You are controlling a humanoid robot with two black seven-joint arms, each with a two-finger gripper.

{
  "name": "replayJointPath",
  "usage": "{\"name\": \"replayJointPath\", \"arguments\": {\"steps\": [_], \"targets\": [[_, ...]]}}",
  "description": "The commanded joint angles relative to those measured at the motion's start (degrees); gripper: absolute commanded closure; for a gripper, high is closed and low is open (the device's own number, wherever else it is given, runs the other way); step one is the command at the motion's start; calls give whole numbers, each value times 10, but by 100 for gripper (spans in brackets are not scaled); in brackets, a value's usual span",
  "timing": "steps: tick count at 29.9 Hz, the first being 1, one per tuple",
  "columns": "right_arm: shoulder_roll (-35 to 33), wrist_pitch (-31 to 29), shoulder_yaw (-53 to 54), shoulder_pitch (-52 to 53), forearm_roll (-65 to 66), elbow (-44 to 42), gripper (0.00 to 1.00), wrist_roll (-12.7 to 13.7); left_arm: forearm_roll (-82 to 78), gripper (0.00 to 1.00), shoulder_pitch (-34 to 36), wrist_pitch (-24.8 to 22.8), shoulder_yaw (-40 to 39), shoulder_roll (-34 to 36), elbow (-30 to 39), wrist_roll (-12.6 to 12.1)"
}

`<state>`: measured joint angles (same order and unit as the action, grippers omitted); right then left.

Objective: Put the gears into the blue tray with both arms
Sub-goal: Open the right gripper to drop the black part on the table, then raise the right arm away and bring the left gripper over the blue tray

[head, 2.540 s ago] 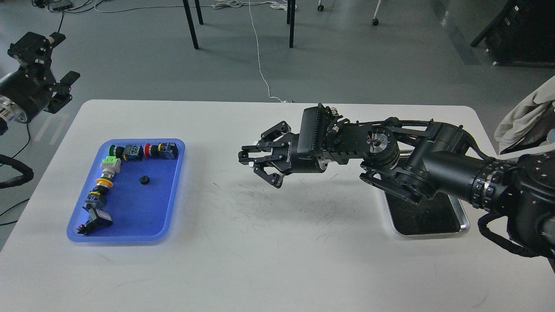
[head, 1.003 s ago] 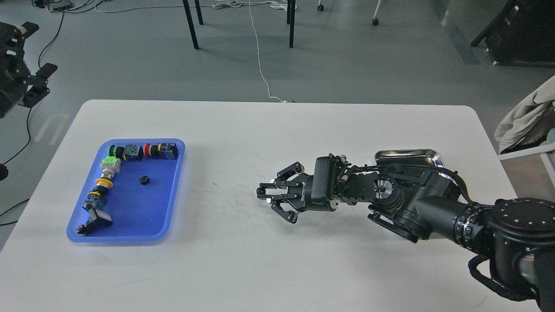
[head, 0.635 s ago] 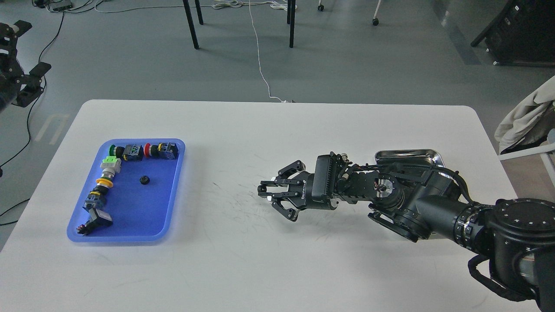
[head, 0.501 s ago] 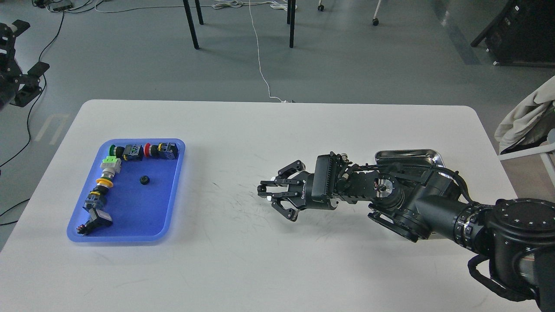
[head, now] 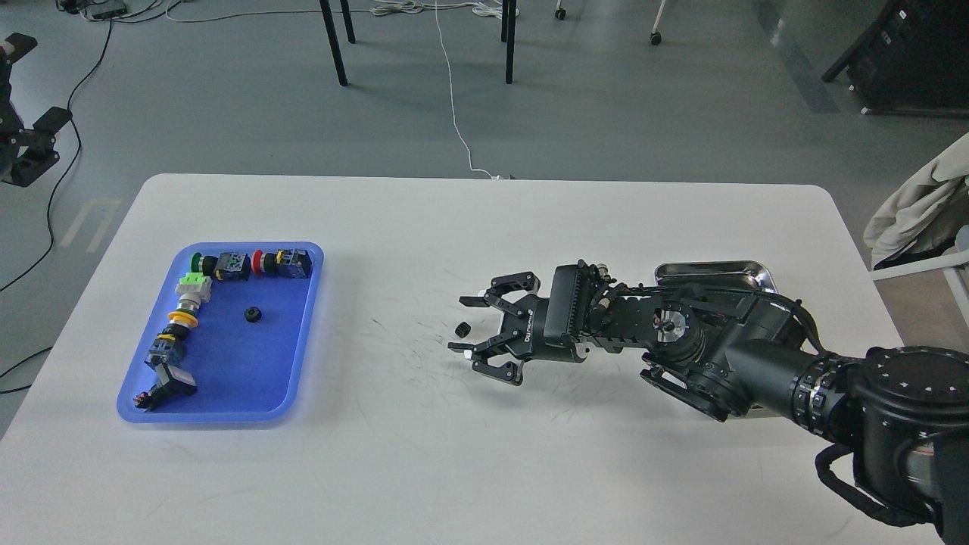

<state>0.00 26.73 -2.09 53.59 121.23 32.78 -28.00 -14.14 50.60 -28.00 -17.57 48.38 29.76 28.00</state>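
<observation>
Right claw spread wide, low over the surface, gear lying loose between its tips. It's tiny, light, rigid (likely rolls). Pinch across the toothed rim. Blue tray well apart, w/ another gear inside. Left claw at frame edge, spread unclear.

Left gripper cut by left edge; silver tray mostly behind right arm.

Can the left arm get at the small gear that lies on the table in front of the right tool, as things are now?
Probably not at once. The left tool sits far off at the view's left edge, beyond the table. The gear lies mid-table between the open fingers of the right tool, which crowds it. Otherwise the tabletop route looks clear.
</observation>
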Motion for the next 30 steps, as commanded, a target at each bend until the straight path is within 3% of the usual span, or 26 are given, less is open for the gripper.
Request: {"name": "replayJointPath", "arguments": {"steps": [1, 8, 19, 30], "targets": [[0, -5, 14, 6, -40, 0, 17, 0, 0, 1, -4, 0, 0, 0, 0, 0], [0, -62, 82, 27, -143, 2, 15, 0, 0, 1, -10, 0, 0, 0, 0, 0], [-4, -121, 41, 45, -158, 23, 14, 0, -2, 1, -25, 0, 1, 1, 0, 0], [-138, -147, 44, 94, -407, 50, 11, 0, -12, 1, -34, 0, 11, -1, 28, 0]]}}
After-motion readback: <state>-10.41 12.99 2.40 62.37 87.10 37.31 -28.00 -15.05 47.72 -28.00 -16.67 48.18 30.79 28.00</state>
